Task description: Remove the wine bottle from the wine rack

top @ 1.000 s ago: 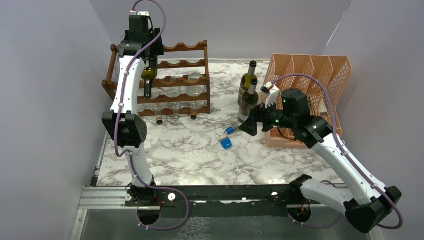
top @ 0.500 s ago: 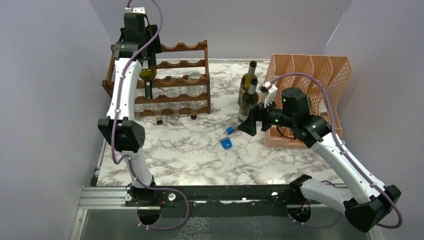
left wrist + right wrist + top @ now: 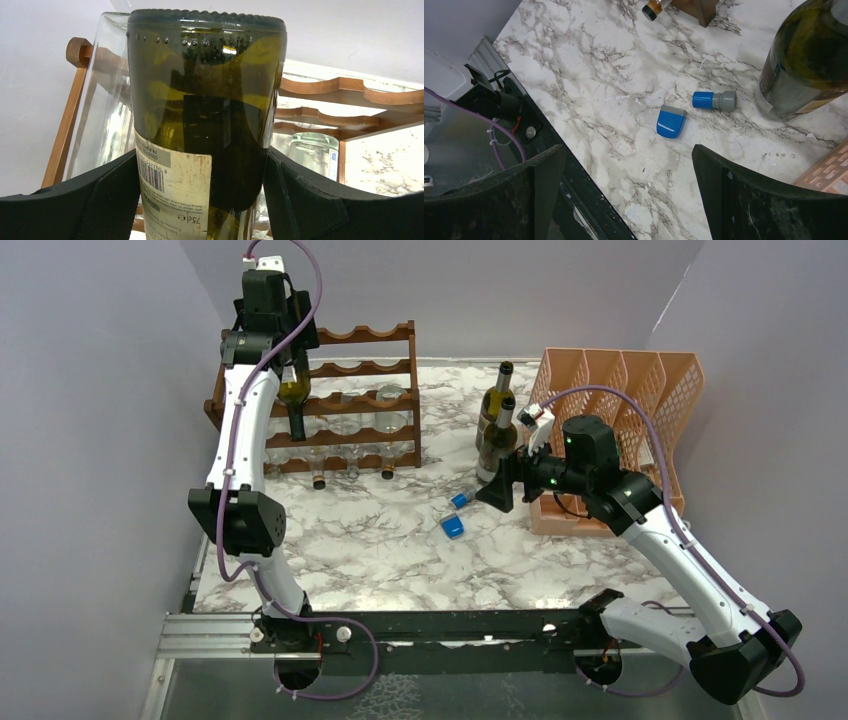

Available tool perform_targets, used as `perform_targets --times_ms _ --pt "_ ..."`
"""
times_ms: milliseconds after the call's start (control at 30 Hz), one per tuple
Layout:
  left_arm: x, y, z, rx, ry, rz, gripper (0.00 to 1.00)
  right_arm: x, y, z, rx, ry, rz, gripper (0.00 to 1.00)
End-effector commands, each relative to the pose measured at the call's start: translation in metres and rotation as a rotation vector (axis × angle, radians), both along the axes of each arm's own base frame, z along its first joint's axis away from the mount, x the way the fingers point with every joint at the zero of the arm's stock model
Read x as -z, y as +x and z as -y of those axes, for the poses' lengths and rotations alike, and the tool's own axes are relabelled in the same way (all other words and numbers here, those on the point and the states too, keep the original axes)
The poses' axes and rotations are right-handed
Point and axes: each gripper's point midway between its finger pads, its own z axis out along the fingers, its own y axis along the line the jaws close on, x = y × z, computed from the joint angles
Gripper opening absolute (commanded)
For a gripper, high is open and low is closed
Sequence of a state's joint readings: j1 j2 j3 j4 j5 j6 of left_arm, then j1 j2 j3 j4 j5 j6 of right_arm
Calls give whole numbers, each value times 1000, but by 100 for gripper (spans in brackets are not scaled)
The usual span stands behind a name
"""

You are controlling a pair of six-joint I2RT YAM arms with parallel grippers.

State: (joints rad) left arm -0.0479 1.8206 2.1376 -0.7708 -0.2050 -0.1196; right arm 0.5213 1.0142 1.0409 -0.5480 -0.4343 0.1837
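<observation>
A dark green wine bottle [image 3: 294, 390] with a stained white label hangs neck down over the left end of the wine rack [image 3: 360, 435]. My left gripper [image 3: 290, 352] is shut on its body. In the left wrist view the bottle [image 3: 205, 100] fills the gap between both black pads [image 3: 112, 200], which press on its sides, so my left gripper [image 3: 200, 160] grips it. The brown scalloped rails of the wine rack [image 3: 350, 92] show behind it. My right gripper [image 3: 500, 485] stands open high over the table, nothing between its fingers [image 3: 629, 150].
Clear glass bottles [image 3: 390, 395] lie in the rack. Two green bottles [image 3: 497, 390] [image 3: 497, 445] stand mid-table, the nearer just beyond my right gripper. A peach lattice organizer [image 3: 620, 390] stands at the right. A blue cap [image 3: 452, 528] and a blue-grey stopper [image 3: 459, 500] lie on the marble.
My left arm has risen and drawn back a little, carrying the green bottle slightly higher over the rack. The right arm has not moved.
</observation>
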Motion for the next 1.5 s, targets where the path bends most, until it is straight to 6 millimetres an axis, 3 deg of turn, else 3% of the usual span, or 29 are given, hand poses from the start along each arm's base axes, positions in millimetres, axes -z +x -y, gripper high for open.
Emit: perform_targets --times_ms 0,100,400,767,1033,1300,1467 --pt "-53 -7 2 -5 -20 180 0 -11 5 2 11 6 47 100" --pt "-50 -9 2 -4 -19 185 0 -10 6 2 6 2 57 100" --pt "-70 -39 7 39 -24 284 0 -8 12 -2 -15 -11 65 100" --pt "-81 -57 5 31 -32 323 0 -10 16 -5 -23 -8 75 100" --pt "-94 -85 7 44 -45 375 0 -12 20 -8 -38 -8 89 100" --pt "-108 -120 12 79 -64 428 0 -22 15 -26 -121 28 124 100" --pt "-117 -142 16 102 -89 464 0 -28 5 -50 -184 2 184 100"
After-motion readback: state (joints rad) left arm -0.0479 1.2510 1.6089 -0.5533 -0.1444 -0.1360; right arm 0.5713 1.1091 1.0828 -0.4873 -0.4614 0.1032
